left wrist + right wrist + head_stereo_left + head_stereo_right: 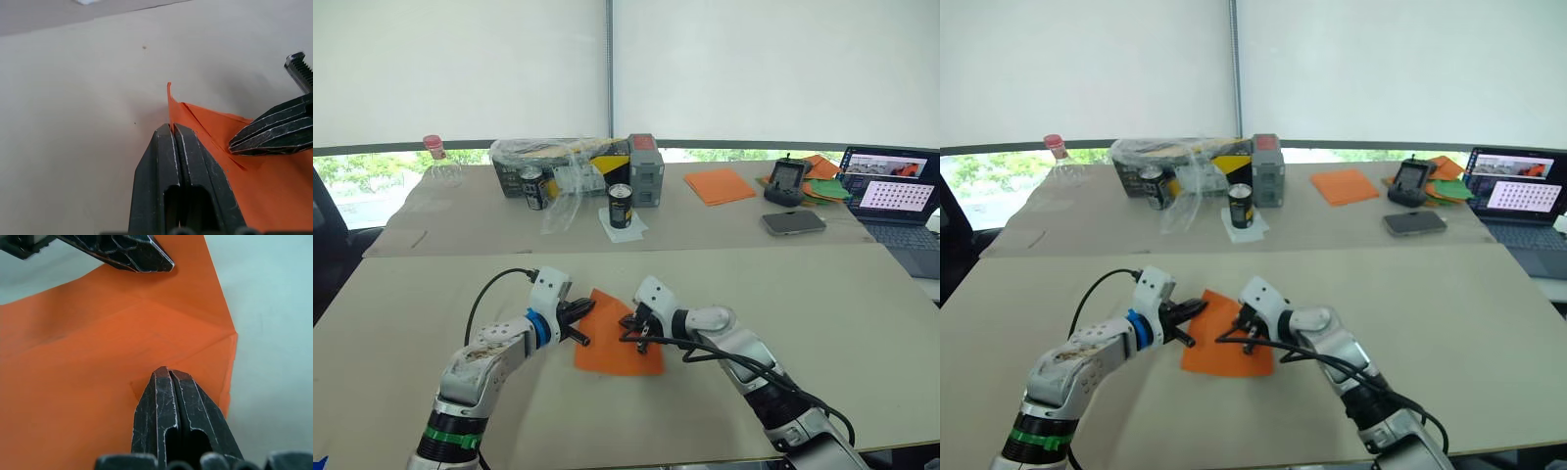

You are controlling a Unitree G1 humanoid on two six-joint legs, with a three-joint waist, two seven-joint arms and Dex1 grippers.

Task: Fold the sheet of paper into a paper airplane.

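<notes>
The orange sheet of paper (pixel 615 351) lies flat on the near table between my two arms, with creased flaps at its far end. One corner of it curls up (pixel 169 88). My left gripper (pixel 581 324) is shut, and its fingertips (pixel 171 128) pinch the sheet's left edge. My right gripper (pixel 632 329) is shut too, its tips (pixel 166 371) resting on the sheet near a folded corner. Each wrist view also shows the other arm's black fingers on the paper. Only the left gripper pinches the sheet.
On the back table stand two cans (pixel 620 205), a plastic-wrapped box (pixel 558 162), a grey box (pixel 645 168) and a pink-capped bottle (pixel 436 160). A stack of orange sheets (pixel 719 184), a phone (pixel 793 222), a controller (pixel 788 180) and a laptop (pixel 899 201) lie to the right.
</notes>
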